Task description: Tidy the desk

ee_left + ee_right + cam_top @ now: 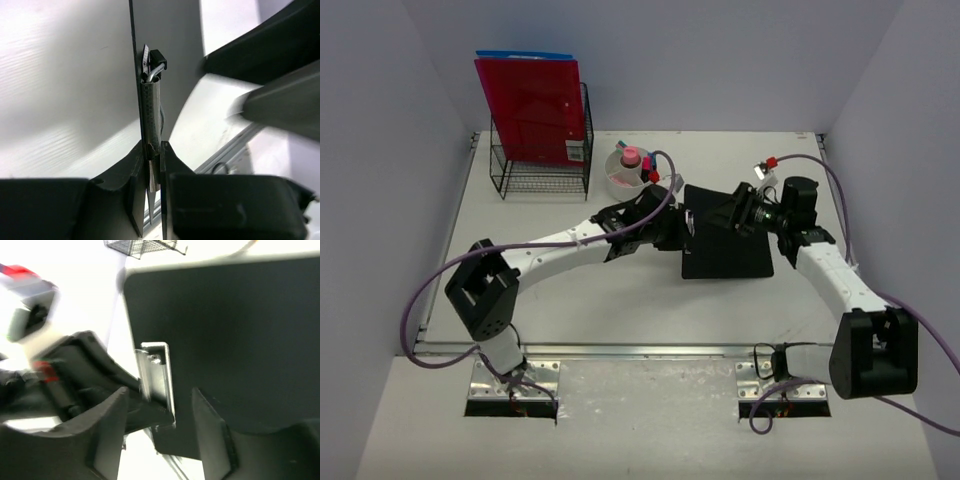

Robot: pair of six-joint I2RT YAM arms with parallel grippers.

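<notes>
A black clipboard (725, 240) is at the middle of the off-white desk (570, 300). My left gripper (677, 226) is shut on the clipboard's left edge at its silver metal clip (151, 107). In the left wrist view the gripper (155, 160) sees the board (167, 50) edge-on. My right gripper (735, 212) is open over the board's upper part. In the right wrist view the gripper (159, 412) has its jaws on either side of the clip (157, 372) without touching it, with the board (235, 325) behind. I cannot tell whether the board rests on the desk.
A black wire file rack (542, 165) holding a red folder (535, 105) stands at the back left. A round white container (628, 172) with pink and red items sits beside it, close to my left wrist. The silver rail (620, 350) runs along the front edge.
</notes>
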